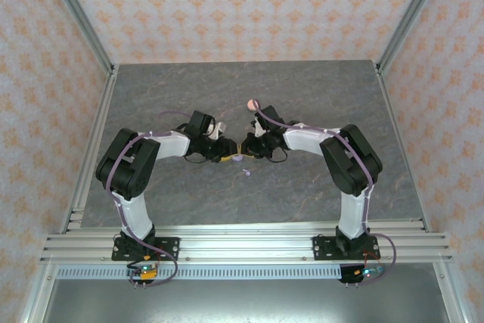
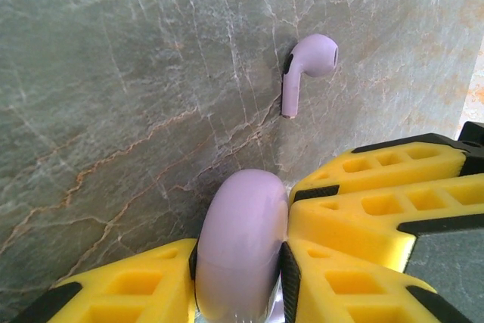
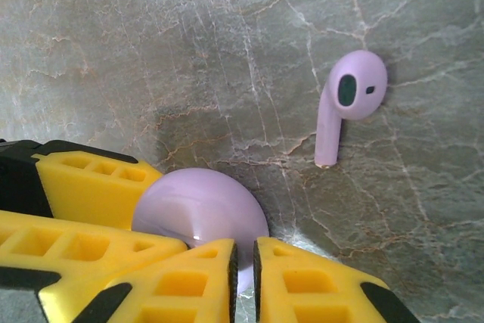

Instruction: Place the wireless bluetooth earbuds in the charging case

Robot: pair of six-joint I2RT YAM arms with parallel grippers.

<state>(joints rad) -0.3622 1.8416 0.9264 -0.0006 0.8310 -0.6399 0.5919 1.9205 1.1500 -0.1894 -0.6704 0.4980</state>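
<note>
1. Lavender earbud [image 3: 344,104] lies loose on the grey marbled worktop [image 3: 151,35], and neither claw touches it. In the right wrist view its bulb is uppermost, its dark oval grille faces the camera, and its stem points down the picture.
2. In the left wrist view this earbud [image 2: 306,69] lies beyond the lavender charging case [image 2: 240,251], near it but clearly apart.
3. From above, the earbud [image 1: 246,173] is a small speck on the worktop [image 1: 318,187], just on the near side of the spot where my two claws meet.
4. My left claw [image 2: 242,262] pinches the lavender charging case. One yellow finger presses on each side of it, and it shows as a narrow rounded shell between them.
5. My right claw [image 3: 243,262] has its fingers pressed almost together with only a thin slit between them, and the tips sit right up against the case [image 3: 198,206]. I cannot tell whether they nip its rim.
6. In the left wrist view, my right claw's yellow fingers [image 2: 333,221] come in from the right and meet the side of the case.
7. From above, the case [image 1: 237,159] is a small lavender patch between my left claw [image 1: 225,155] and my right claw [image 1: 246,149].
8. A pink round case [image 1: 251,104] sits farther back beside my right forearm, well apart from the earbud.
</note>
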